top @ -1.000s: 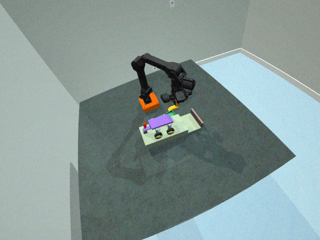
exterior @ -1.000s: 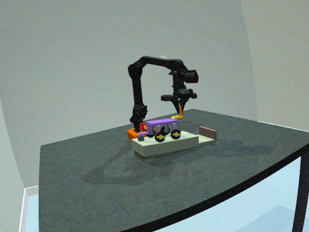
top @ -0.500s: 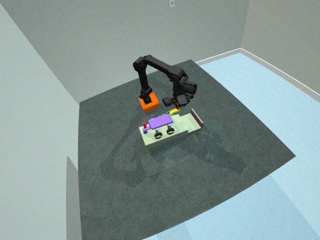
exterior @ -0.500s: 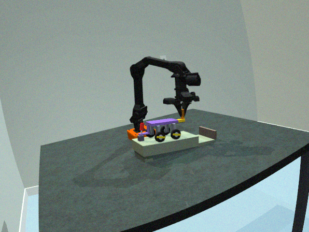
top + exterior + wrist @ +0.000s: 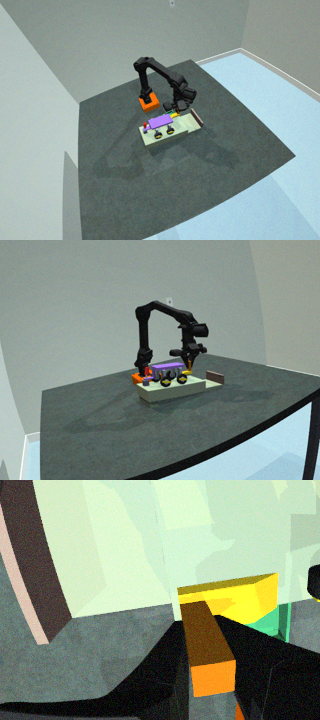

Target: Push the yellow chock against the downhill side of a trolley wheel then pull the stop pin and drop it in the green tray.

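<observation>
One chock: yellow block (image 5: 232,595) with an orange handle (image 5: 208,643), held at the far edge of the ramp, just right of the trolley.
Gripper: one gripper (image 5: 189,360) points down from the arm and is clamped narrowly on the orange handle; its dark fingers press both sides of the handle in the wrist view.
Chock against wheels: near the trolley's right-hand wheels; whether it touches one, I cannot tell.
Trolley: one, purple deck (image 5: 160,120), standing on the pale ramp (image 5: 180,127).
Wheels: four black ones countable in the exterior view, two of them at the near side (image 5: 165,381).
Stop pin: one, red head (image 5: 145,125), upright at the left end of the ramp beside the trolley.
Tray: one, green (image 5: 270,622), showing just past the chock, mostly hidden.
Brown stop: one (image 5: 215,376) at the right end of the ramp.
</observation>
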`<control>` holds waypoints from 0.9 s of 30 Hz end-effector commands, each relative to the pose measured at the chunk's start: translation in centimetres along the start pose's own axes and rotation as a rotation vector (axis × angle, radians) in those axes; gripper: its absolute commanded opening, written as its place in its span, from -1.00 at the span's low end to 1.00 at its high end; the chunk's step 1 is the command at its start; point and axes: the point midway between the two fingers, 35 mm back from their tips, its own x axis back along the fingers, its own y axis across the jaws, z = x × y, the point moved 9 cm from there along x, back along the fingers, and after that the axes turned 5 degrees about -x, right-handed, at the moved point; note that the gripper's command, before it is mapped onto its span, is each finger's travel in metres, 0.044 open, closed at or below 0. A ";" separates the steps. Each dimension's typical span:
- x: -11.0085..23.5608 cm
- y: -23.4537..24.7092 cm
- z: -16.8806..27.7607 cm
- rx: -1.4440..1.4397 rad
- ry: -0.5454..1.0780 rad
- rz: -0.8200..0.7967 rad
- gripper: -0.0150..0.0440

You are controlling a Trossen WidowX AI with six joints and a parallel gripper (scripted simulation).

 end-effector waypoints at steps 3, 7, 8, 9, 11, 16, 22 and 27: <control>-1.2 -0.2 -0.2 0.002 -0.005 0.005 -0.49; -1.2 -0.3 -0.2 0.002 -0.005 0.005 -0.49; -1.2 -0.3 -0.1 0.002 -0.005 0.005 -0.49; -1.2 -0.4 -0.1 0.002 -0.005 0.005 -0.49; -1.2 -0.6 -0.1 0.002 -0.005 0.005 -0.49; -1.2 -1.0 0.0 0.002 -0.004 0.006 -0.49; -1.2 -1.6 0.0 0.002 -0.004 0.006 -0.49; -1.2 -2.0 0.1 0.002 -0.004 0.007 -0.49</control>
